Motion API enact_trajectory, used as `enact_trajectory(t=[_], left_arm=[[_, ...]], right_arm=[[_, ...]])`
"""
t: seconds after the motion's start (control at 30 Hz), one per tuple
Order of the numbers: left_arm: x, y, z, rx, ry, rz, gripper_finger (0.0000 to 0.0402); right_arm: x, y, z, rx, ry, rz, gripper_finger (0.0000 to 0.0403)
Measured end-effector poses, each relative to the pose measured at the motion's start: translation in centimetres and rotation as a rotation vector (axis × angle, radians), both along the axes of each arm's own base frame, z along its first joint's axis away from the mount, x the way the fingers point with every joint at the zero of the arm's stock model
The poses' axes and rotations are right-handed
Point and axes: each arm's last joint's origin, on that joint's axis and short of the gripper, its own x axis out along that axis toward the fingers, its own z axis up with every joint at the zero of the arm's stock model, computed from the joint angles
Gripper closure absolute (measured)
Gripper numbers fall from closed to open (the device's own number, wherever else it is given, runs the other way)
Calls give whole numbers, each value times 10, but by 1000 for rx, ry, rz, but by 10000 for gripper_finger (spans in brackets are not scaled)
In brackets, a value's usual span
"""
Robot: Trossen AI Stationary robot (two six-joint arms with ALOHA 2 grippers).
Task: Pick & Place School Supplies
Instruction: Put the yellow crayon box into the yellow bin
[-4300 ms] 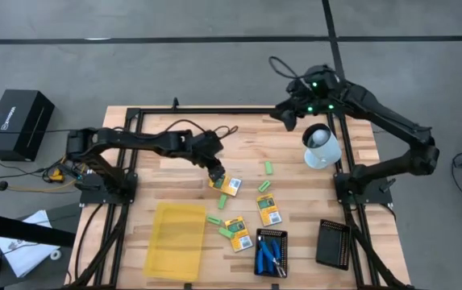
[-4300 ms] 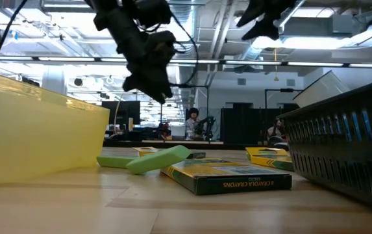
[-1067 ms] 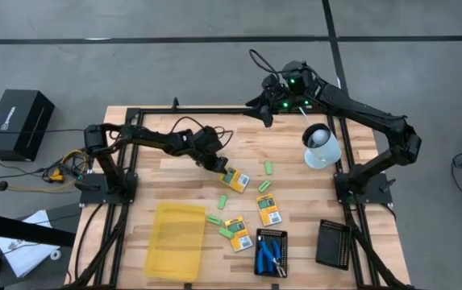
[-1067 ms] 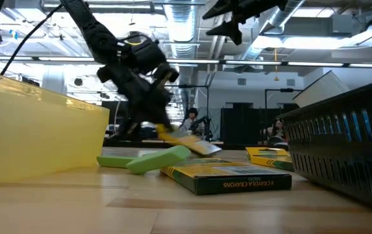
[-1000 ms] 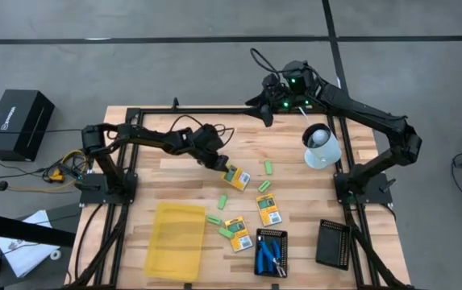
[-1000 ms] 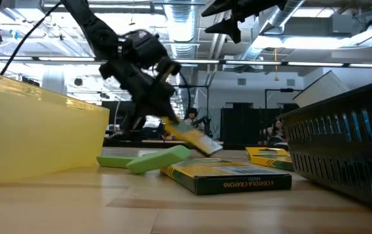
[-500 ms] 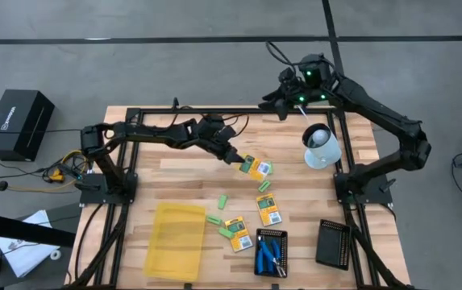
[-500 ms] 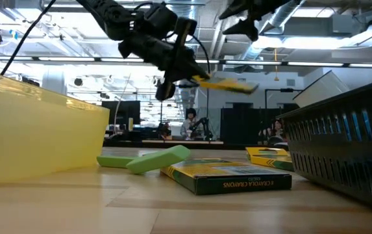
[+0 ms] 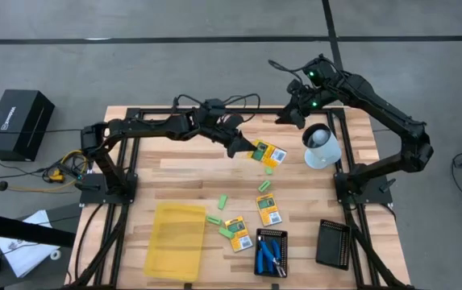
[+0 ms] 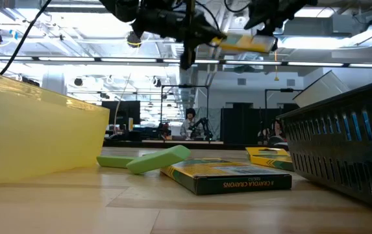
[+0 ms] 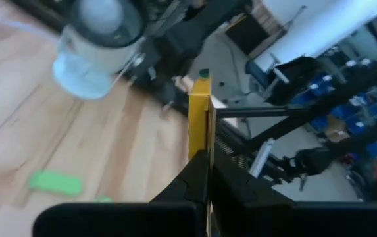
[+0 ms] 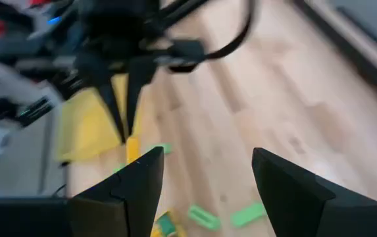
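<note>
My left gripper (image 9: pixel 247 150) is shut on a flat yellow-orange pack with green print (image 9: pixel 269 153), held high over the table's far middle; the low view shows the pack (image 10: pixel 241 43) well above the table. My right gripper (image 9: pixel 294 113) hangs open over the far right, just beyond that pack, with nothing between its fingers (image 12: pixel 134 187). Two more packs (image 9: pixel 268 209) (image 9: pixel 236 233) lie flat on the table. Green blocks (image 9: pixel 223 201) (image 9: pixel 264 186) (image 9: pixel 214 219) lie around them. Blue-handled scissors (image 9: pixel 270 251) rest in a black tray. My left gripper pinches the pack between its two fingers (image 11: pixel 183 189), one on each broad face, at the pack's left end (image 11: pixel 201 150). The fingers come from the table's left, close to level. The pack sticks out past them toward the right, lifted clear and about level.
A translucent yellow tray (image 9: pixel 176 240) stands at the near left. A second black ribbed tray (image 9: pixel 333 242) lies at the near right. A white cup (image 9: pixel 321 146) stands at the right edge, close under my right arm. Bare wood lies at the far left.
My left gripper has risen and gone toward the table's right and far edges, rolling as it went. The pack, which hung tilted just above the table, is now lifted high and about level. My right gripper has moved toward the right edge, still open.
</note>
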Motion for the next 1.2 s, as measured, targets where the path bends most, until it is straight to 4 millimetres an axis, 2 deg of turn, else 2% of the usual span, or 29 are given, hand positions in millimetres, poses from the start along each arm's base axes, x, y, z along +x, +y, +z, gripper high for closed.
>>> enact_trajectory(t=[0.3, 0.5, 0.7, 0.97, 1.2], left_arm=[[3, 0, 20, 9, -61, -33, 401], [4, 0, 22, 7, -65, -32, 401], [4, 1, 22, 6, -63, -15, 401], [3, 6, 23, -9, -67, 21, 401], [4, 6, 25, -14, -90, 26, 401]], right_arm=[[-8, 3, -3, 87, -30, 128, 179], [-10, 7, -2, 191, -92, 214, 179], [-13, 12, -5, 245, -63, 237, 179], [-5, 28, -6, 271, -29, 306, 179], [1, 32, -9, 253, -2, 316, 179]])
